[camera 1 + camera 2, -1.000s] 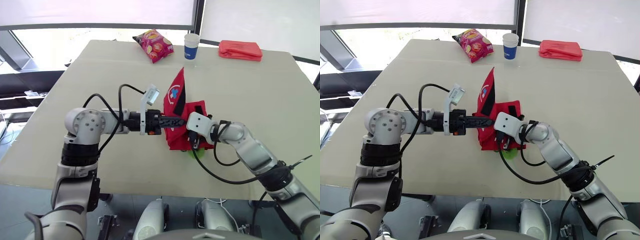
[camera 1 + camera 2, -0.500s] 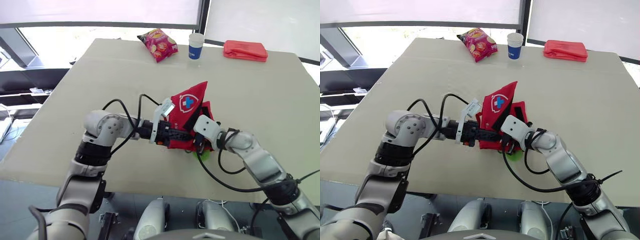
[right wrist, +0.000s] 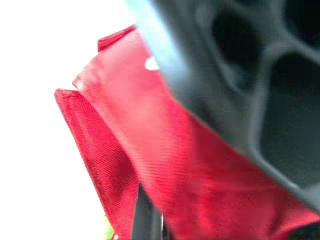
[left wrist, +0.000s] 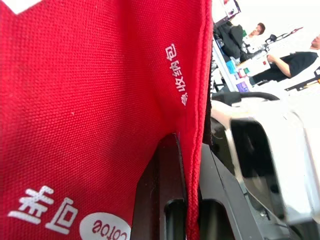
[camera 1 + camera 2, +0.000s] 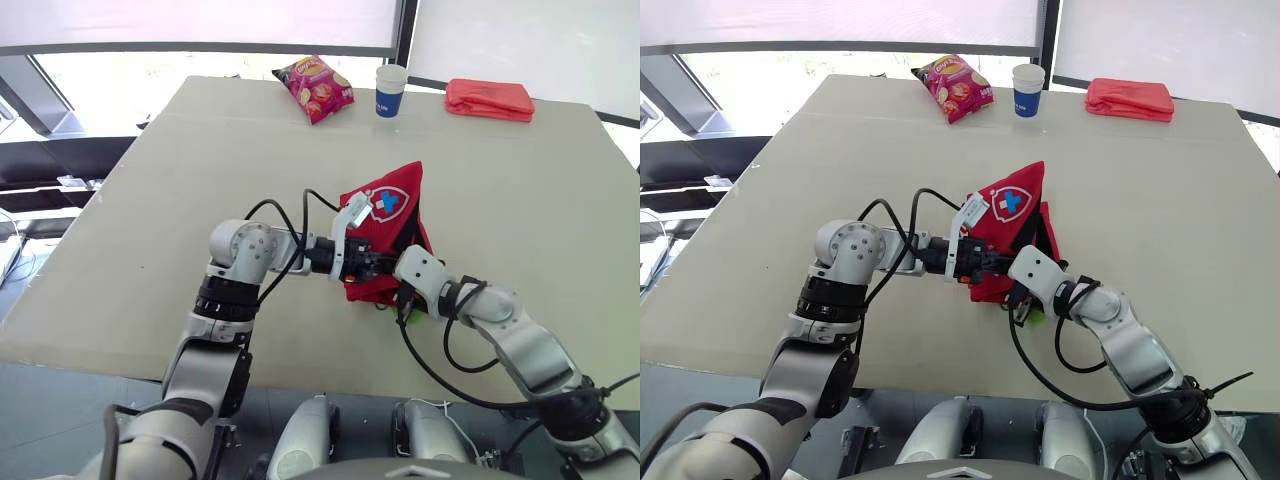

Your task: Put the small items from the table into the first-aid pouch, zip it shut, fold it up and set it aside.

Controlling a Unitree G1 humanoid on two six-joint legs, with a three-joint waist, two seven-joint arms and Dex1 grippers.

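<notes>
The pouch [image 5: 385, 225] stands tented at frame centre on the table [image 5: 180, 150], its edge pinched in the closed left gripper [image 5: 370, 268]. The right gripper [image 5: 404, 298] presses against its lower right; whether that claw grips, I cannot tell.

snack bag [image 5: 312, 88] | paper cup [image 5: 389, 90] | folded red bundle [image 5: 489, 99] | along table [image 5: 150, 200] far edge

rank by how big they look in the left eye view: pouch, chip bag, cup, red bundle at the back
1. pouch, clearly the largest, though it is also nearest the camera
2. chip bag and red bundle, too alike to rank
3. cup, the smallest
</notes>
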